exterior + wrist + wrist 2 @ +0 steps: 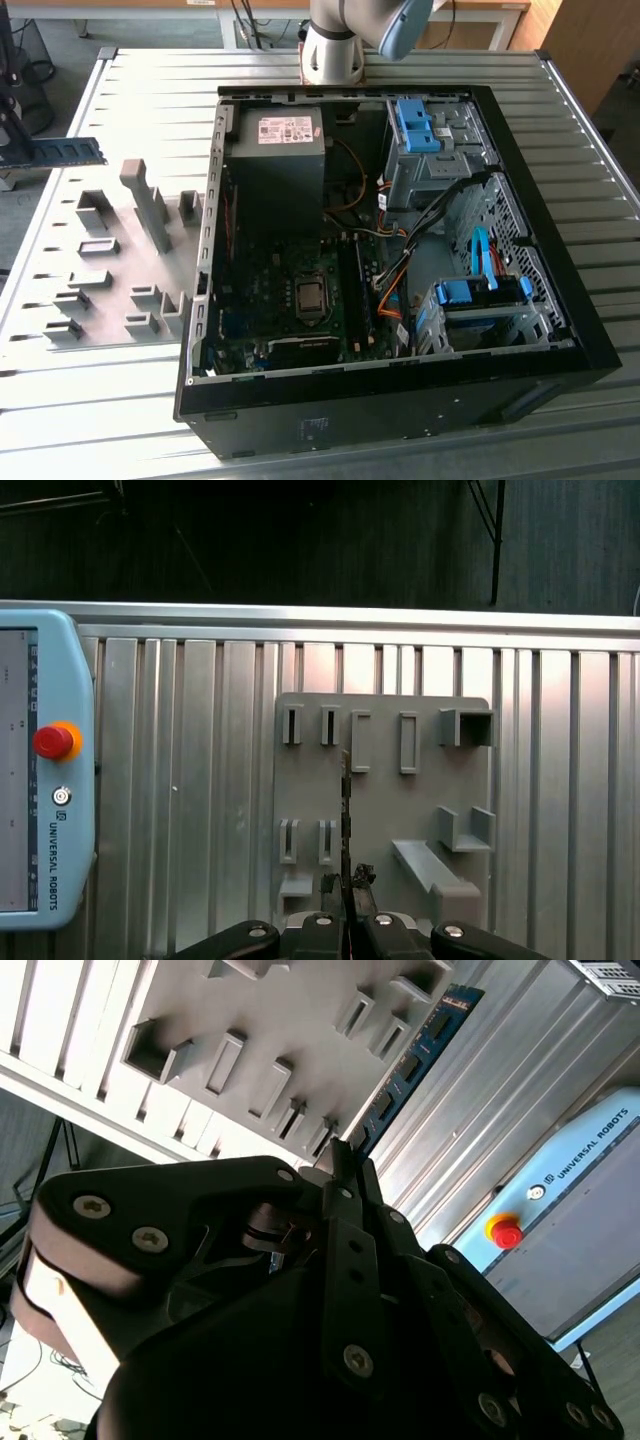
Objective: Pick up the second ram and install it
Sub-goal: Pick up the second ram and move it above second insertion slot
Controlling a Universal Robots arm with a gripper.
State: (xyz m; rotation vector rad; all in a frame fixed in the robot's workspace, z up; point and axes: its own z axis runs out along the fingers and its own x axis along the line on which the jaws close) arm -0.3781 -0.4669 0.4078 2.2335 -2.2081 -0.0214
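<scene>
Evidently the carry is the step in hand: the gripper [348,882] is closed tight on one end of the second ram [65,152], which in the exterior view hangs in the air at the exterior view's far left. There it is above the slatted table [150,70], beyond the grey fixture plate [110,250] and well apart from the open computer case [400,400]. In that view the stick's long axis runs about level from the exterior view's left to its right, and its flat face with the chips is turned toward the camera, so it stands on a long edge. In the second wrist view the second ram [415,1055] juts straight out from the pinched fingers [352,1175] like an extension of them. In the first wrist view it is seen edge-on, as a thin line reaching out over the fixture plate [385,780], with the teach pendant [40,780] lying off to one side. The memory slots [355,290] beside the processor socket seem to run near to far. To do the carry well, the grip should probably stay square and firm on that short end. The long axis would need turning to lie along a slot, contact edge down and level, so that neither end meets the slot first.
</scene>
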